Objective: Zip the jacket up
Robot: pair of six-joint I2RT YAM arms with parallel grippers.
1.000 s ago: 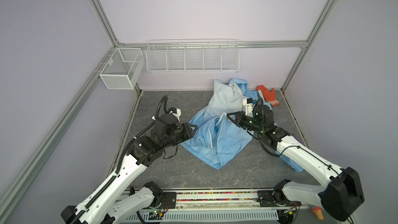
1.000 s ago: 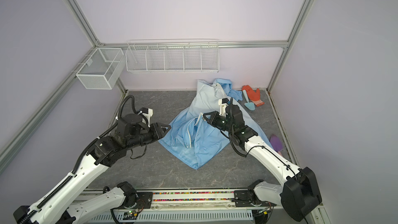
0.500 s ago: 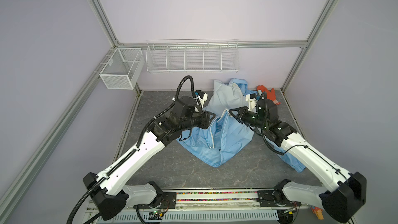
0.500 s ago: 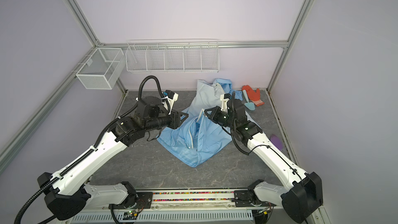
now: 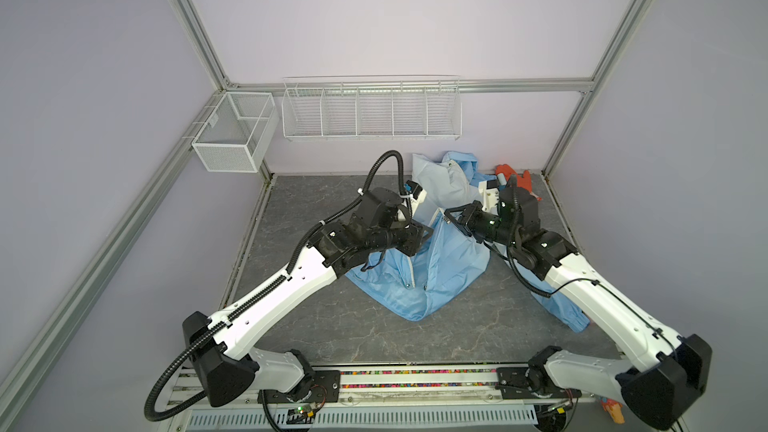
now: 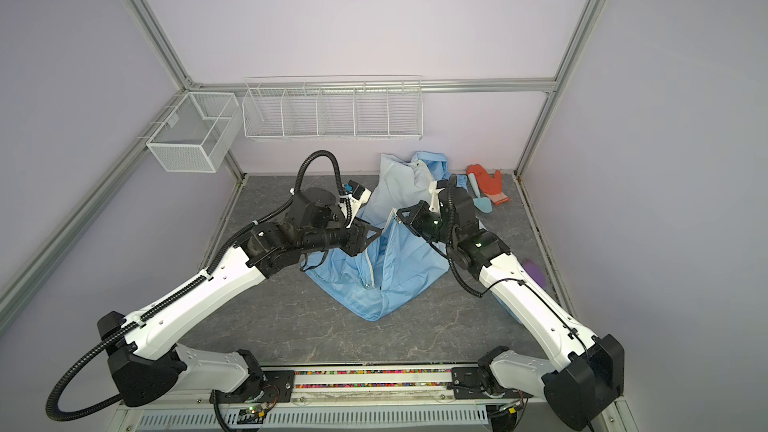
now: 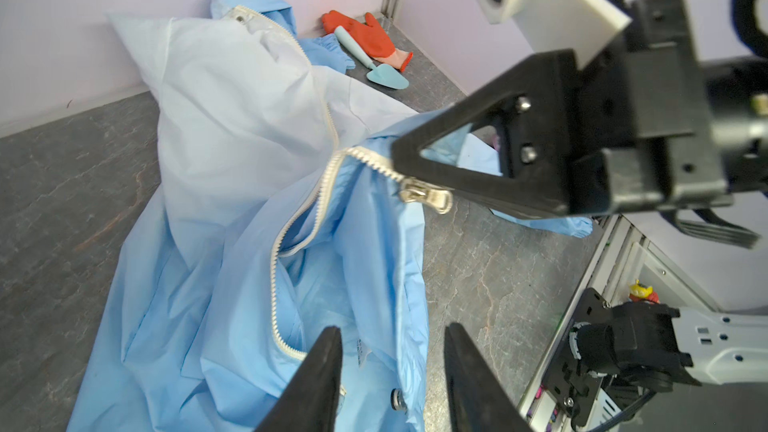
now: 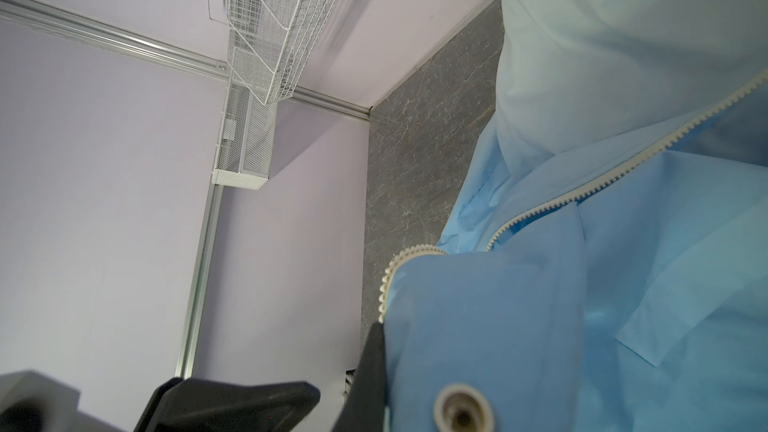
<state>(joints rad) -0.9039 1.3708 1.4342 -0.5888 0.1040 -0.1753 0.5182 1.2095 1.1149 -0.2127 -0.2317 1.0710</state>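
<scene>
Jacket [image 5: 451, 272] lies crumpled on the bench [image 5: 361, 338], back and right of middle in both top views, with 1 cuff showing beyond the right arm; the right tool [image 5: 447, 214] is clenched on the jacket's front edge and holds it raised off the bench; the left tool [image 5: 430, 229] hovers over the cloth just beside it, tips facing the right tool, fingers parted with nothing between them.

The coming move turns, in my judgement, on the zipper slider [image 7: 424, 198]; in the left wrist view it hangs just under the right tool's tip, ahead of the left tool and a little lower, so the free left arm would need to go forward and a little down; the zipper teeth [image 7: 305, 214] run away from the slider, then bend down the front toward the left tool, so the long axis is not straight.

Both top views show the 2 arms and how near the tools stand, but the slider is too small to read there; the left wrist view shows the slider and 2 rows of teeth lying apart below it; whether both rows enter the slider I cannot tell; the right wrist view shows only cloth, teeth and 1 snap button [image 8: 461, 409], not the slider.
</scene>
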